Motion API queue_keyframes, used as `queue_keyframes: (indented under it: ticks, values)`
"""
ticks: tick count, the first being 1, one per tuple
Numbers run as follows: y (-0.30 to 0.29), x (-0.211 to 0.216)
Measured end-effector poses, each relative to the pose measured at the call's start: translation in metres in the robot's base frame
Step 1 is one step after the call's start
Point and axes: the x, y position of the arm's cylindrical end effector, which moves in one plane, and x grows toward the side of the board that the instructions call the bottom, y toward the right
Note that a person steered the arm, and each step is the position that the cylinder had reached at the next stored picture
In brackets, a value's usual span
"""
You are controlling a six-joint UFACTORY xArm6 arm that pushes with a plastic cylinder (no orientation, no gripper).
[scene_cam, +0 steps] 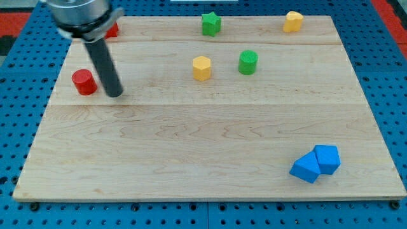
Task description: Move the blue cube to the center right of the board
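Observation:
Two blue blocks touch near the board's bottom right: a blue triangle (306, 167) on the left and a blue cube (327, 158) against its right side. My tip (115, 94) rests on the board at the left, just right of a red cylinder (84, 83) and far from the blue blocks.
A red block (112, 29) sits at the top left, partly hidden behind the arm. A green star (211, 23) and a yellow block (293, 21) lie along the top edge. A yellow hexagon (201, 67) and a green cylinder (248, 62) sit in the upper middle of the wooden board (191, 152).

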Motion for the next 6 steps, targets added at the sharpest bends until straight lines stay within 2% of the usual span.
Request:
queue_keyframes:
  ticks: [2, 6]
  values:
    - [-0.0336, -0.0067]
    - [-0.0248, -0.0099]
